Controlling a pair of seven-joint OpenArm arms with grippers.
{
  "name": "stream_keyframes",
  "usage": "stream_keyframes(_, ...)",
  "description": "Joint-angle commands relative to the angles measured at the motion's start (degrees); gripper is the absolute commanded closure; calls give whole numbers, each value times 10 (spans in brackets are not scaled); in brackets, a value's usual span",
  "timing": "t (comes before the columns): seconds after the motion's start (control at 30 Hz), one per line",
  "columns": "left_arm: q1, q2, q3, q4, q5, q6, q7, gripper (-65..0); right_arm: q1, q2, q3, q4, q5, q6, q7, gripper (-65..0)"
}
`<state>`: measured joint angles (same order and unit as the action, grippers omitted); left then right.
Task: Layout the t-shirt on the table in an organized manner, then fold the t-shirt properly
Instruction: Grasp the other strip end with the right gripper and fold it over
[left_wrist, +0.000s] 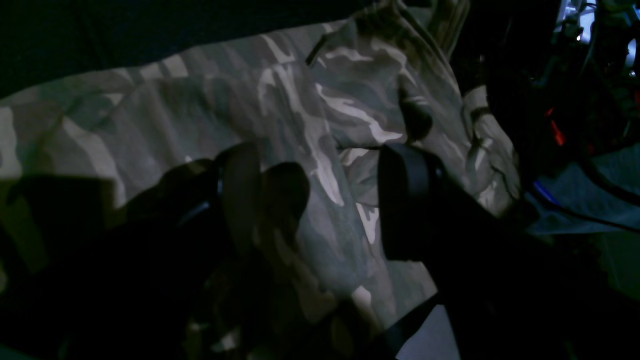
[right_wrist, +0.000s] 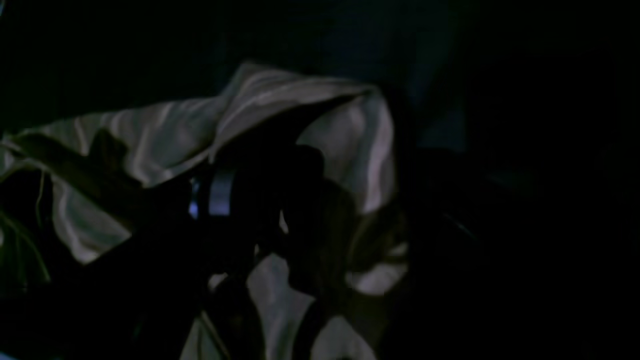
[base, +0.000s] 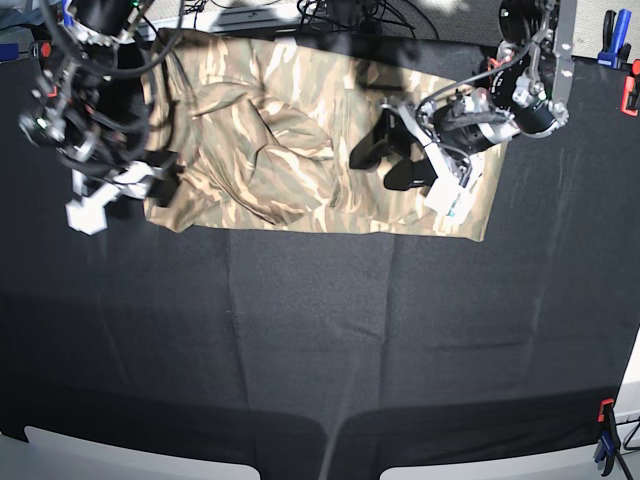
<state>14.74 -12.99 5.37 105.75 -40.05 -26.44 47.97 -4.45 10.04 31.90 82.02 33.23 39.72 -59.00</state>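
The camouflage t-shirt (base: 300, 130) lies spread along the far side of the table (base: 320, 340), with bunched folds near its left end. My left gripper (base: 388, 158) hovers over the shirt's right half. In the left wrist view the left gripper (left_wrist: 325, 200) is open, and its dark fingers (left_wrist: 405, 200) straddle flat camouflage cloth (left_wrist: 200, 115). My right gripper (base: 160, 186) is at the shirt's left edge. In the dim right wrist view the right gripper (right_wrist: 320, 215) stands wide open around a raised fold of the t-shirt (right_wrist: 310, 105); whether its pads touch the cloth I cannot tell.
Orange and blue clamps (base: 630, 95) hold the black cloth at the right edge, and another clamp (base: 603, 445) sits at the near right corner. Cables and gear (base: 340, 15) crowd the far edge behind the shirt. Black cloth stretches towards the near edge.
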Motion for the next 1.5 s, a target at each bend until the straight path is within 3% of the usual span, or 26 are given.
stream_keyframes(0.0, -5, -1, 0, 10, -9, -6, -13, -348, -1, 1, -5, 2, -10, 3, -34, -390)
stream_keyframes(0.1, -5, -1, 0, 10, -9, -6, -13, -348, -1, -2, -5, 2, 27, 3, -65, -390)
stream_keyframes(0.23, -5, -1, 0, 10, -9, -6, -13, -348, -3, -7, -5, 2, 63, 3, -65, -390)
stream_keyframes(0.5, -5, -1, 0, 10, -9, -6, -14, -348, -5, -10, -12, 2, 62, 3, -65, -390)
stream_keyframes(0.9, -5, -1, 0, 10, -9, -6, -13, -348, -7, -10, -117, 2, 60, 3, -65, -389)
stream_keyframes(0.93, -5, -1, 0, 10, -9, -6, -13, -348, -7, -10, -117, 2, 60, 3, -65, -378)
stream_keyframes(1.0, -5, -1, 0, 10, -9, -6, -13, -348, -7, -9, -116, 2, 59, 3, -65, -295)
stream_keyframes(1.17, -5, -1, 0, 10, -9, -6, -13, -348, -4, -5, -110, 2, 56, 3, -65, -6)
stream_keyframes(1.47, -5, -1, 0, 10, -10, -6, -14, -348, 68, 34, -97, 2, -39, 3, -65, 0)
